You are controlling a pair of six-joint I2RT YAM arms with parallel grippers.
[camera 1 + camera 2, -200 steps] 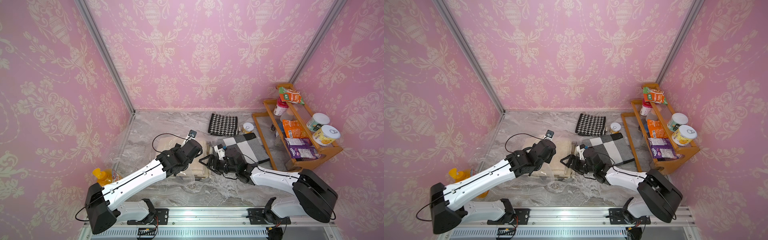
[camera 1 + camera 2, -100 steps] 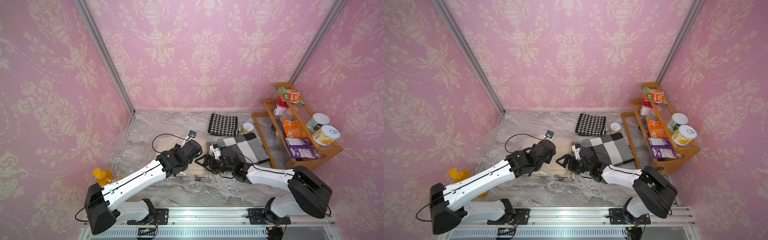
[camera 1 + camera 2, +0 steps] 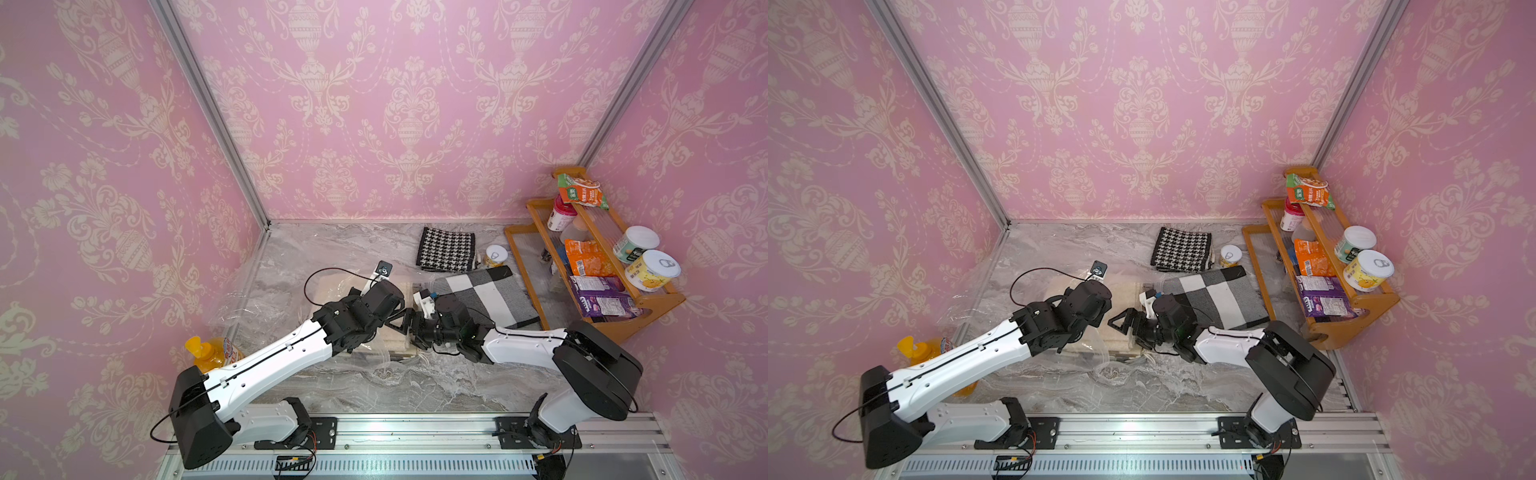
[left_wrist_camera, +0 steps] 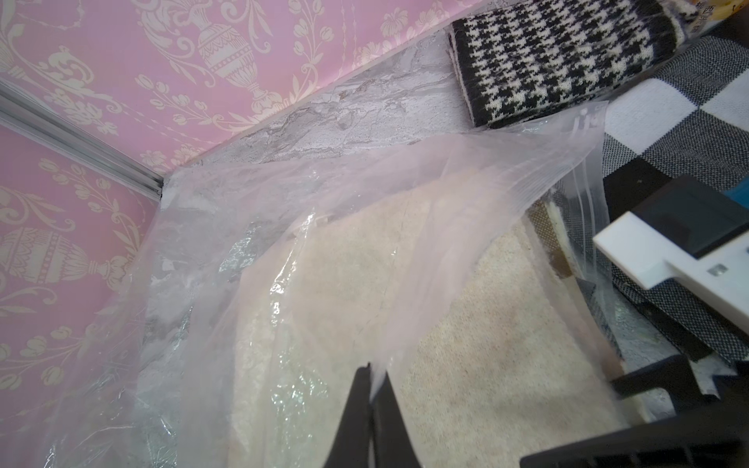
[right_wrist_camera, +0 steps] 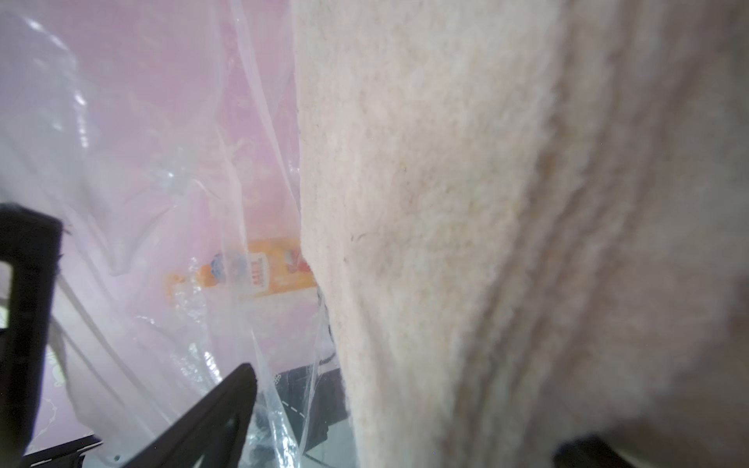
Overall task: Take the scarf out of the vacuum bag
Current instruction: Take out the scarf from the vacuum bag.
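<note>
While the left arm sits where it did a second ago, the right gripper point(image 3: 401, 323) has pushed in toward the bag mouth and now nearly meets the left wrist in both top views.

The left gripper point(image 4: 371, 377) is clenched on the top sheet of the vacuum bag point(image 4: 405, 182), holding it up off the scarf point(image 4: 486, 324). The right gripper's jaws are spread wide, with nothing between them that I can confirm.

The scarf (cream, folded) is still inside the bag, one end at the open mouth, which faces the right arm.

Edges: the mouth's zip edge lies just beside the checked cloth point(image 3: 482, 299). The houndstooth cloth point(image 3: 446, 249) and the can point(image 3: 495, 254) sit behind that, and the rack point(image 3: 582, 324) stands along the right wall. The bag's far side reaches the left wall near the orange bottle point(image 3: 212, 353).

Open room: bare table point(image 3: 395, 386) between the bag and the front rail.
</note>
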